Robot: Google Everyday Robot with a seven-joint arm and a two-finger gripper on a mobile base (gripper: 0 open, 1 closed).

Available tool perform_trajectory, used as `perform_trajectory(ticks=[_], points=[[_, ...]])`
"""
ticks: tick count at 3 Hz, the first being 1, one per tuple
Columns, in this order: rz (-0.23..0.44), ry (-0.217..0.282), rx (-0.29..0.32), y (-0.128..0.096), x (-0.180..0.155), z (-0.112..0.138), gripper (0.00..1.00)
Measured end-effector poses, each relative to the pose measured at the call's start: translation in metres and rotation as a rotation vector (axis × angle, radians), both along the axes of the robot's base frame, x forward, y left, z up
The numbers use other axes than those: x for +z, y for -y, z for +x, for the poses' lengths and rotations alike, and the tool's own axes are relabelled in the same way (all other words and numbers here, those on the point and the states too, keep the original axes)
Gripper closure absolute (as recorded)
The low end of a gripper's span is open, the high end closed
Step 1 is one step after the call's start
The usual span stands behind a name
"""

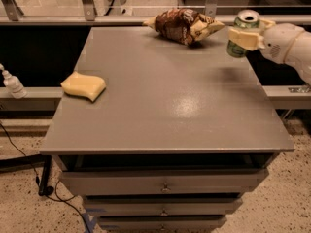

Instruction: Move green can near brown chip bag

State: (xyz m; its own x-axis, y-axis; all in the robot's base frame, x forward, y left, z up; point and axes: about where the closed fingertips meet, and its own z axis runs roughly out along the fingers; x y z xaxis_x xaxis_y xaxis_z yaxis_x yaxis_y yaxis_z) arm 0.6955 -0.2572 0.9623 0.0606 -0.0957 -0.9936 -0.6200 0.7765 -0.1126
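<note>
The brown chip bag (183, 25) lies at the far edge of the grey table (165, 101), right of centre. My gripper (245, 37) comes in from the right and is shut on the green can (239, 48), holding it upright in the air above the table's far right edge, just right of the bag. The can's silver top (247, 18) shows above the fingers (243, 37). A faint shadow lies on the table below the can.
A pale yellow sponge (84, 85) lies near the table's left edge. A small white bottle (12, 83) stands on a ledge off the left side. Drawers (163, 186) sit under the table front. A rail and posts run behind the table.
</note>
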Motion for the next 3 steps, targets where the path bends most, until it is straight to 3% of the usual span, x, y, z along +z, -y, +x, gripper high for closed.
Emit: perform_trajectory(ticks=[1,3], points=[[0.011,0.003,-0.025,-0.009,-0.001,0.052,1.00],[-0.043,-0.033,-0.018,-0.032,-0.027,0.107,1.00]])
